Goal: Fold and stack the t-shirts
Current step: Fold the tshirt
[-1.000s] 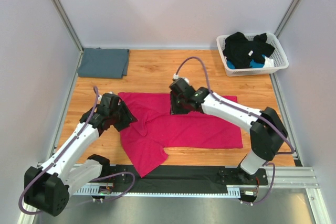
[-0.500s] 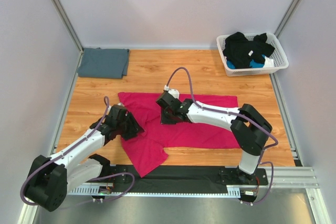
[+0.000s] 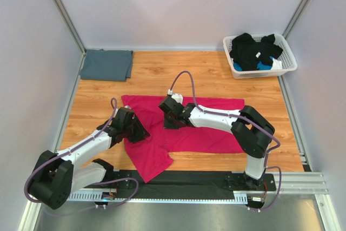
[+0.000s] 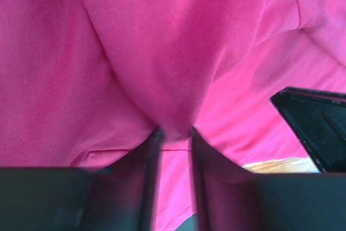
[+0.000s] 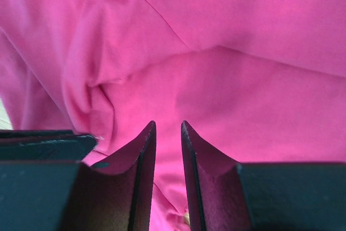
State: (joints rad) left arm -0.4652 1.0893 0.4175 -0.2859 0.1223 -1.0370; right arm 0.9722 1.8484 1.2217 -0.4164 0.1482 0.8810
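Note:
The magenta-pink t-shirt [image 3: 211,131] lies spread on the wooden table, rumpled at its left side. My left gripper [image 3: 136,132] is at the shirt's left edge; in the left wrist view it [image 4: 173,131] is closing on a fold of the magenta cloth [image 4: 162,52]. My right gripper [image 3: 166,118] is low over the shirt's upper left part; in the right wrist view it [image 5: 168,124] stands nearly closed with magenta cloth [image 5: 243,36] in the narrow gap. The slate blue-grey t-shirt [image 3: 106,64] lies folded flat at the far left corner.
A white lattice basket [image 3: 286,52] holding dark clothes stands at the far right corner. A black strip [image 3: 189,179] runs along the near table edge. Grey walls close in on three sides.
My right gripper has moved left and a little nearer across the shirt. My left gripper has moved right and nearer.

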